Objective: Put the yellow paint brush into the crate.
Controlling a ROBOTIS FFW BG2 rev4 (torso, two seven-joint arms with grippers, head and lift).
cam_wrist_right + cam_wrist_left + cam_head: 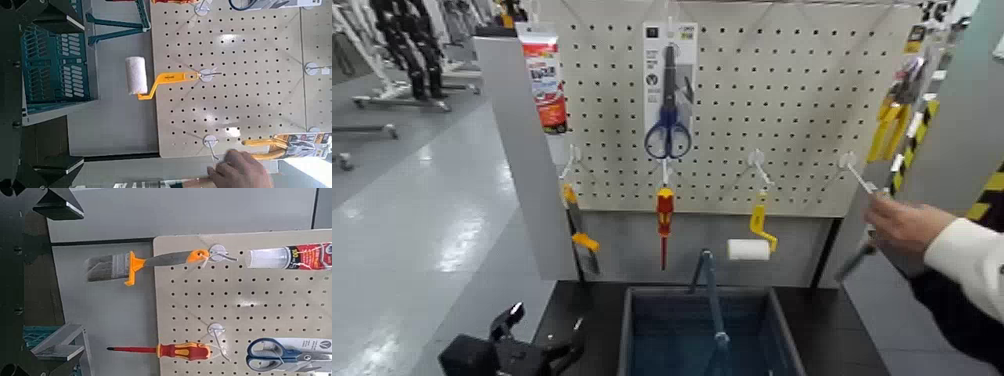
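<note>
White pegboard (782, 110) carries the tools; below it sits the crate (704, 335). Hanging well above and beyond the left hand (542, 335), fingers spread, is the yellow paint brush (578, 232). Right hand unseen.

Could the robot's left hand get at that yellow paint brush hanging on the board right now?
Probably yes. The left hand sits low, below the yellow paint brush, which hangs free on its hook at the pegboard's left edge, with nothing between them. The person's hand is far off right.

pegboard (802, 90), blue scissors (668, 130), red-yellow screwdriver (664, 222), white roller (750, 248), person's hand (904, 222)
</note>
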